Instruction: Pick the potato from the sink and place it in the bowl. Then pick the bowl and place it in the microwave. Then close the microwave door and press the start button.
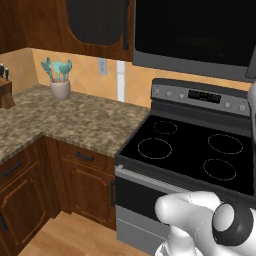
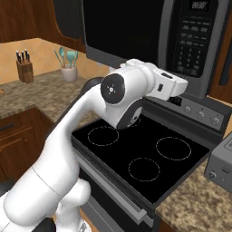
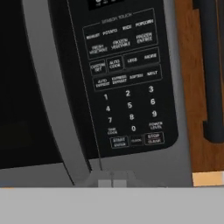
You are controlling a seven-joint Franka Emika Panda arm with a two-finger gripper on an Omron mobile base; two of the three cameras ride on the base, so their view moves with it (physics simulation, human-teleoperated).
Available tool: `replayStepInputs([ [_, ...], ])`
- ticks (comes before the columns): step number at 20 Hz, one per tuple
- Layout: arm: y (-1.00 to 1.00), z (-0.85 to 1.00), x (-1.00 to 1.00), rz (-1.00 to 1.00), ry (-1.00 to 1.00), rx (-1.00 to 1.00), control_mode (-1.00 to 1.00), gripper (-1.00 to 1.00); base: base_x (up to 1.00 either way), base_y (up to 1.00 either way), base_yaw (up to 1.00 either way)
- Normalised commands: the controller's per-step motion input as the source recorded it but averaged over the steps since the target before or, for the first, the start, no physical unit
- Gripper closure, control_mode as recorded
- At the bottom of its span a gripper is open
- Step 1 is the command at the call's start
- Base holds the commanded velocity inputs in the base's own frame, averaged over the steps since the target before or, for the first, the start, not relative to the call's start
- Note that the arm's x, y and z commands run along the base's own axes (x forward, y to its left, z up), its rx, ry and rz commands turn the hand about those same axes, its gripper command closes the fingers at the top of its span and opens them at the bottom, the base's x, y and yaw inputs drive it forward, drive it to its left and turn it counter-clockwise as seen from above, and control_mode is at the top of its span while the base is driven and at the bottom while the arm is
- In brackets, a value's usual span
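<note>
Microwave: mounted above the stove, big and black, with grey trim — from my right base camera I see it straight behind the arm
Microwave door: flush with the front, so it reads as closed; the dark glass shows me nothing of what is inside
Button panel: my hand camera looks right at it, close up and slightly tilted; number keys in the middle, preset keys above them
Start button: bottom row of the panel, left of the stop/clear key
Gripper: at the end of the white arm, held up in front of the microwave's lower right corner, under the panel; I see the hand but not the fingertips clearly, and I take the jaws as pressed fully together with nothing between them
Contact: from these views I cannot tell whether the hand touches the microwave or hangs just short of it
Stove: black cooktop with four ring outlines, directly under the microwave, with the arm reaching over it
Counter: speckled brown stone — runs left of the stove into the corner
Utensil jar: pale cup holding teal tools, at the back of the counter near the wall
Knife block: further left on the same counter
Toaster: grey, on the counter right of the stove
</note>
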Motion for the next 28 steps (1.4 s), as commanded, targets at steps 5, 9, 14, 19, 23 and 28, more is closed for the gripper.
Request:
replayStepInputs([
  [5,-0.19,0.0,0.3,0.0,0.0,0.01,-1.0,1.0,0.0,0.0,0.0],
  [9,-0.19,0.0,0.39,0.0,0.0,0.01,-1.0,1.0,0.0,0.0,0.0],
  [14,-0.19,0.0,0.28,0.0,0.0,0.01,-1.0,1.0,0.0,0.0,0.0],
  [19,-0.17,-0.05,0.05,0.0,0.0,0.0,-1.0,1.0,0.0,0.0,0.0],
  [23,0.0,-0.13,0.11,0.0,0.0,0.0,-1.0,1.0,0.0,0.0,0.0],
  [28,0.0,-0.11,0.23,0.0,0.0,0.0,-1.0,1.0,0.0,0.0,0.0],
])
